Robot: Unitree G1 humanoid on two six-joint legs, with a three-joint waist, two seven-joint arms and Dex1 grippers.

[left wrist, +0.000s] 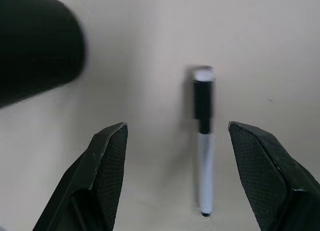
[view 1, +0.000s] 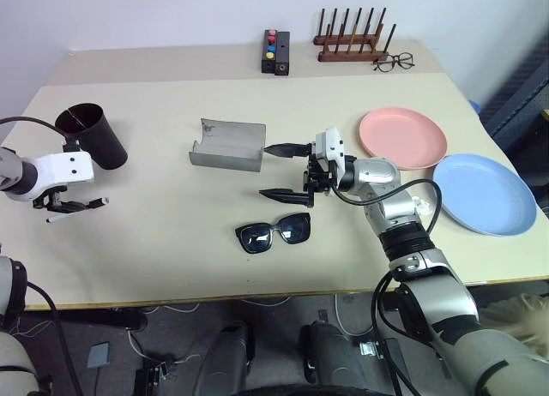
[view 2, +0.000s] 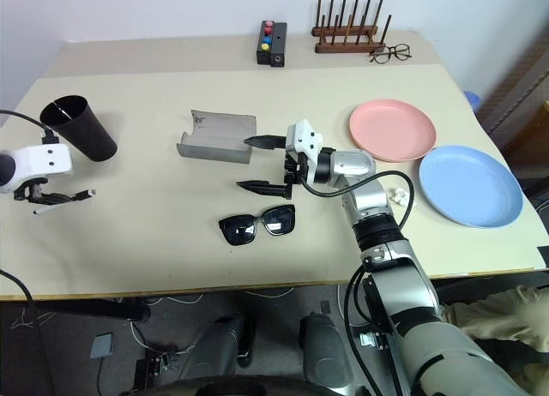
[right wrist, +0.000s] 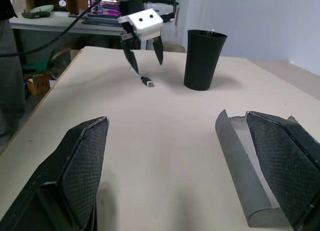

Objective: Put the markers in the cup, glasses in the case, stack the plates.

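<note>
A white marker (left wrist: pixel 204 161) with a black cap lies on the table at the far left, between the spread fingers of my left gripper (left wrist: pixel 175 136), which points down over it, open, without touching it. The black cup (view 1: pixel 90 135) stands just behind, and a thin stick shows in its mouth. My right gripper (view 1: pixel 276 171) hovers mid-table, open and empty, pointing left. The open grey case (view 1: pixel 227 144) lies to its left and the black sunglasses (view 1: pixel 274 232) lie in front of it. The pink plate (view 1: pixel 401 137) and the blue plate (view 1: pixel 483 193) lie side by side on the right.
A black box with coloured buttons (view 1: pixel 275 51), a wooden rack (view 1: pixel 352 38) and clear eyeglasses (view 1: pixel 394 63) sit along the back edge. The table's left edge runs close to my left gripper.
</note>
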